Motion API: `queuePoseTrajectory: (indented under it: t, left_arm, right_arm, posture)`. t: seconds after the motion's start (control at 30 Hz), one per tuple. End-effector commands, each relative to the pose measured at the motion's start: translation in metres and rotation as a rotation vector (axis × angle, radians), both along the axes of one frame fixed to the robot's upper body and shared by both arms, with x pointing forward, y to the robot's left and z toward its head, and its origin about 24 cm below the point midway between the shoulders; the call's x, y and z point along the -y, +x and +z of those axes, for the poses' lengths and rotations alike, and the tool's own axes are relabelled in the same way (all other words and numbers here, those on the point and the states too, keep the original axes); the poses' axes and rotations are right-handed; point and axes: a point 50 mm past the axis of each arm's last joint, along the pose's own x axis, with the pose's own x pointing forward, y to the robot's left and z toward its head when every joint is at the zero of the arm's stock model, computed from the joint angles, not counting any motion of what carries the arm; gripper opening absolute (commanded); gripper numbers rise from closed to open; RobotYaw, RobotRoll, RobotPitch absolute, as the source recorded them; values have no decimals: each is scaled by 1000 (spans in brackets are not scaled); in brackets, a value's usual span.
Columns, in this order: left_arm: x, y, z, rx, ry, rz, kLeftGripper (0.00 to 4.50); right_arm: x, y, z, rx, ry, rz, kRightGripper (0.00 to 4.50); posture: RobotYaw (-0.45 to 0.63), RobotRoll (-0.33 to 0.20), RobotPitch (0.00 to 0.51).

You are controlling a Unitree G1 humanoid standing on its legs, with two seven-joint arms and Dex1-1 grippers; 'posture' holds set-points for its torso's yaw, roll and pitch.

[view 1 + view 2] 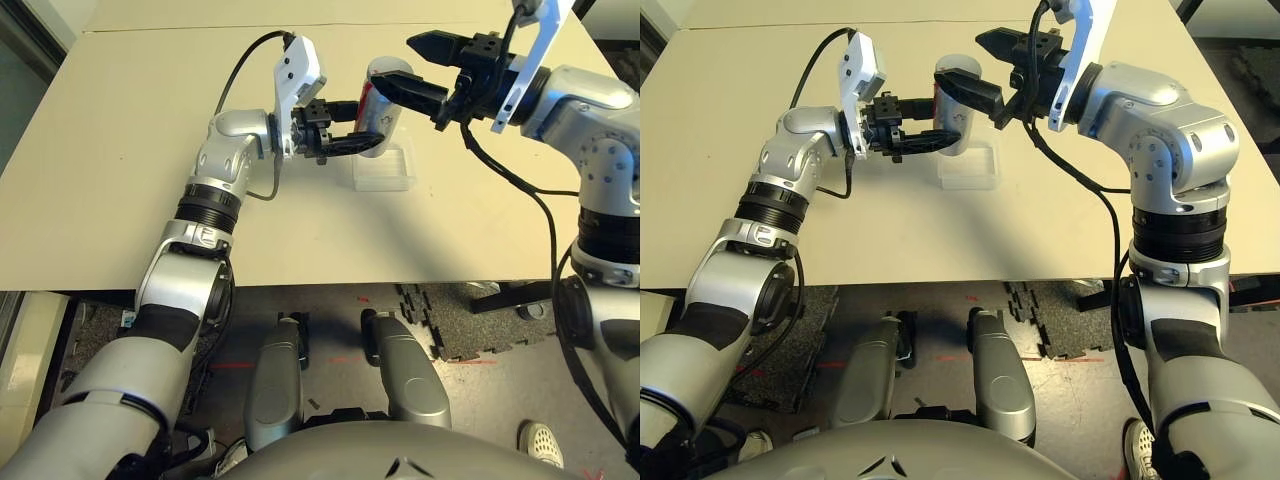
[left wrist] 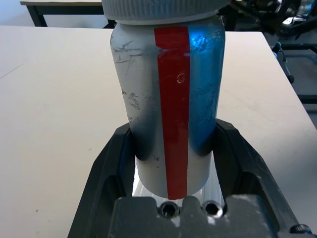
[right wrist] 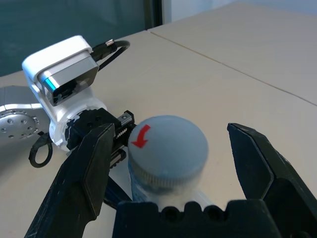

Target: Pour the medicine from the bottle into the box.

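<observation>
The silver-grey bottle (image 1: 383, 105) with a red stripe (image 2: 173, 99) stands upright, and my left gripper (image 1: 362, 138) is shut on its lower body from the left. The bottle's grey cap (image 3: 167, 148) with a red arrow is still on. My right gripper (image 1: 393, 62) is open, one finger on each side of the cap and not touching it. The clear plastic box (image 1: 386, 168) lies on the table just below and in front of the bottle. I cannot tell whether the bottle's base touches the box.
The beige table (image 1: 120, 180) has free room all around the box. Its front edge (image 1: 300, 285) runs close to my body, and a seam crosses the far side. Black cables hang from both wrists. Dark foam mats (image 1: 440, 320) lie on the floor.
</observation>
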Motion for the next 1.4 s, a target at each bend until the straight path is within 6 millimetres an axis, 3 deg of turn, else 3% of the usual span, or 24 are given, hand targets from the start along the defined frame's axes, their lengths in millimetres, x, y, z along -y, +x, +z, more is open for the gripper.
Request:
queuePoseTrajectory:
  t: [0.03, 0.2, 0.27, 0.4, 0.6, 0.73, 0.97, 1.1, 1.27, 1.4]
  left_arm:
    - [1, -2, 1, 9, 0, -5, 2473]
    - [0, -1, 0, 9, 0, -3, 2473]
    - [0, -1, 0, 8, 1, -3, 2473]
    - [0, -1, 0, 7, 2, -3, 2472]
    - [1, 0, 0, 6, 5, -2, 2466]
    - [1, -1, -2, 4, 10, -4, 2464]
    - [2, 0, -1, 10, -1, 7, 2461]
    - [-1, 7, 7, 56, -51, 103, 2461]
    - [-14, 22, 21, 191, -138, 371, 2461]
    - [-31, 32, 9, 217, -173, 622, 2461]
  right_arm:
    - [-2, 3, 0, 11, -17, 3, 4500]
    - [-4, 4, -2, 4, -11, 6, 4331]
    - [-6, 3, -1, 1, 2, 14, 3933]
    - [-7, 0, -2, -17, 6, 28, 2587]
    - [-7, -2, -2, -30, 14, 28, 2583]
    - [-6, 4, 16, -27, 147, -18, 2583]
    - [14, 29, 38, -6, 325, -263, 2583]
    - [37, 45, 23, 85, 202, -461, 2583]
    - [60, 55, -14, 80, 140, -642, 2583]
    - [66, 59, -54, 51, 94, -718, 2583]
  posture:
    - [-125, 0, 199]
    - [-123, 0, 200]
    - [-125, 0, 199]
    - [-127, 0, 200]
    - [-130, 0, 199]
    - [-131, 0, 198]
    - [-128, 0, 195]
    - [-126, 0, 193]
    - [-121, 0, 189]
    - [-113, 0, 182]
